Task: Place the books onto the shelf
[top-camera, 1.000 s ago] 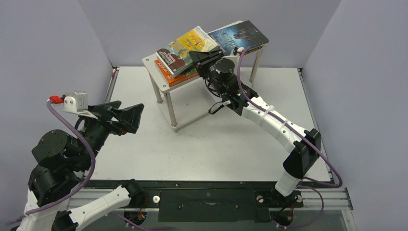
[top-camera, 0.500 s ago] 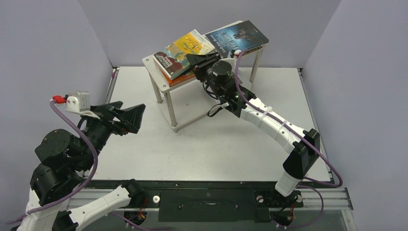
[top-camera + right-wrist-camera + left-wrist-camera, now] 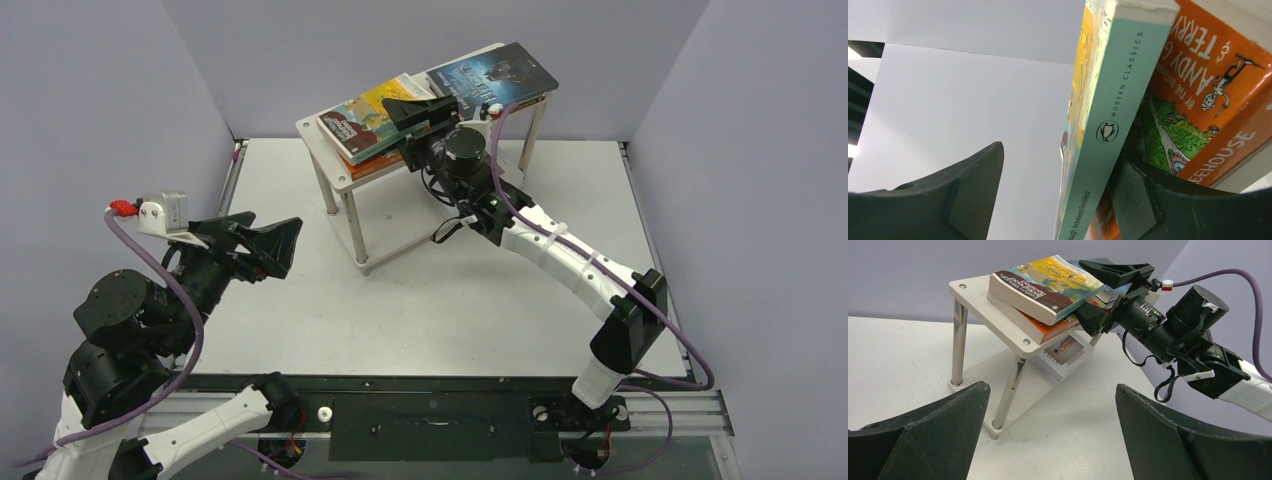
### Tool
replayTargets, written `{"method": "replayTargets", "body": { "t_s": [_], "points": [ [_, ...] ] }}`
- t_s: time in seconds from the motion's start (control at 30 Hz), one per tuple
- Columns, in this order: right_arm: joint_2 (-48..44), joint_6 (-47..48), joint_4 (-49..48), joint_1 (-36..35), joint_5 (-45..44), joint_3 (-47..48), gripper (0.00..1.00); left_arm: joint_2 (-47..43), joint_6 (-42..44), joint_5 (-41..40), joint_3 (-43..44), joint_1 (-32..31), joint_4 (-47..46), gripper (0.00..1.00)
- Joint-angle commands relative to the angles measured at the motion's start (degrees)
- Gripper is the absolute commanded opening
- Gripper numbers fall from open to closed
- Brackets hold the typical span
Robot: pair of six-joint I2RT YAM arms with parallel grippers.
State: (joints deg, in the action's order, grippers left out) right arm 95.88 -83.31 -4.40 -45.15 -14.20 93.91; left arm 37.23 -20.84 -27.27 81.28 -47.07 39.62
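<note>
A flat white table (image 3: 420,310) carries a white two-tier shelf (image 3: 318,140), two pale boards on four thin silver legs, standing toward the far edge. On its top board an orange paperback with a green illustration (image 3: 376,166) lies toward the left end, and a dark blue-grey paperback (image 3: 500,72) lies at the right end. A white paperback (image 3: 1064,356) lies flat on the lower board.

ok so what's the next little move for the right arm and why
Probably keep the right gripper at the shelf and take a fresh grip on the yellow book. Its jaws stand open around the corner of the yellow book, which lies on the orange book on the shelf's top board, so it looks released.
</note>
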Motion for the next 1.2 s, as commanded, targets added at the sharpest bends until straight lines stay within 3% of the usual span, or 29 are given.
{"method": "replayTargets", "body": {
  "t_s": [0.0,0.37,1.17],
  "points": [
    [-3.08,-0.06,-1.43,-0.56,0.13,1.14,0.7,-0.34,-0.6,-0.22,-0.02,0.14,-2.68,0.96],
    [-4.39,-0.91,7.16,-0.56,0.72,3.38,0.71,-0.05,-0.58,0.31,-0.59,0.11,-3.61,0.96],
    [-7.02,-0.53,7.41,-0.65,4.22,-0.74,0.71,3.3,0.44,0.47,-1.12,0.07,-2.96,0.96]
  ]
}}
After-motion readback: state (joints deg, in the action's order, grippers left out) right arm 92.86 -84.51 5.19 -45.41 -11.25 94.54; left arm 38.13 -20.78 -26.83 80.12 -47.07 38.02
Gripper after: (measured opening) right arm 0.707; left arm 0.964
